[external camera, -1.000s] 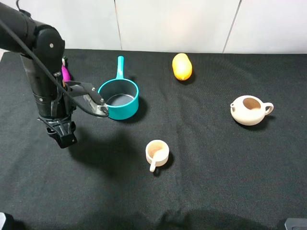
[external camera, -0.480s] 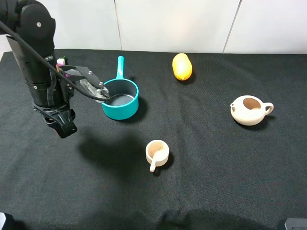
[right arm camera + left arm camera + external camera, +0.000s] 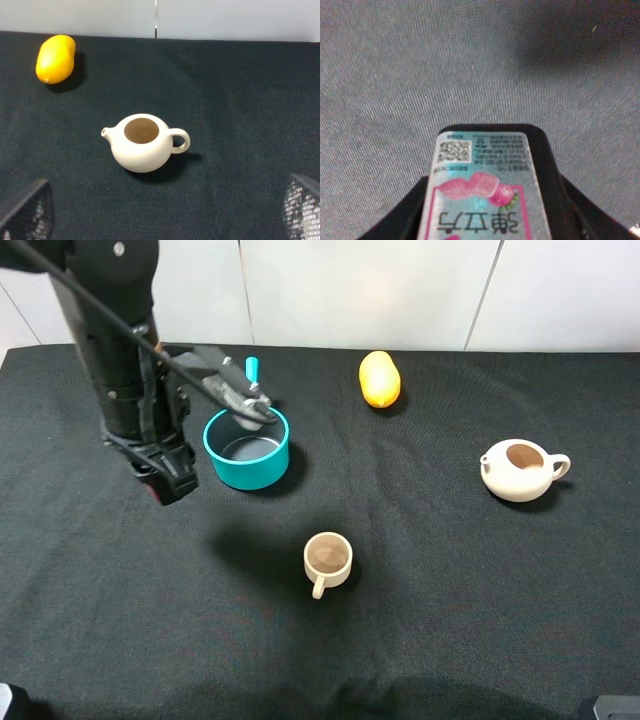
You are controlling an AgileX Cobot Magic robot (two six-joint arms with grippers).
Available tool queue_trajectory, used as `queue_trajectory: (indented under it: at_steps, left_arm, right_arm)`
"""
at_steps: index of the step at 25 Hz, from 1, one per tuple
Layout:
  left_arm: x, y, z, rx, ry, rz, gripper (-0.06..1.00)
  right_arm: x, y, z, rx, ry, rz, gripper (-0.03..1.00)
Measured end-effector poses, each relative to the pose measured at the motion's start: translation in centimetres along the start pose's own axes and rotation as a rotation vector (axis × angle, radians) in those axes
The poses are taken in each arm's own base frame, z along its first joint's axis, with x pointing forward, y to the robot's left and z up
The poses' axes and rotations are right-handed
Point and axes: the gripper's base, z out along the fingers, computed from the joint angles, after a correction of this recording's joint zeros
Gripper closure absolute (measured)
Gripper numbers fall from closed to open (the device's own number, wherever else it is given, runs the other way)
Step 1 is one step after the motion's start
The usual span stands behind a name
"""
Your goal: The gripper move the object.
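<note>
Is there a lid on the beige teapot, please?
No, the beige teapot has an uncovered mouth, and its brown inside shows in the right wrist view.

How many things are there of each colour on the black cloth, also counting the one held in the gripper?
Beige: 2, the cup and the teapot
Teal: 1, the pot
Yellow: 1, the fruit
Silver with pink print: 1, the held carton
Purple: 1, the eggplant hidden behind the left arm
Total: 6
</note>
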Motion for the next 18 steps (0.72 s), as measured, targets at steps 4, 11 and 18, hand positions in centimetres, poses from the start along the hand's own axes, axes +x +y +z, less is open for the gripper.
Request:
queue_trajectory:
  at_steps: [4,11,18]
  left_arm:
    - [-1.1,-1.2,-1.4,-0.038,-0.036,0.014,0.42]
    - [-2.6,-3.3,-3.6,-0.067,-0.115,0.035,0.42]
    - [-3.3,-5.0,-4.7,-0.069,-0.160,0.049,0.42]
  right_arm:
    - [0.0,0.0,0.0,0.000,0.000,0.000,0.27]
    - [0.0,0.0,0.0,0.000,0.000,0.000,0.27]
    - [0.0,0.0,0.0,0.000,0.000,0.000,0.27]
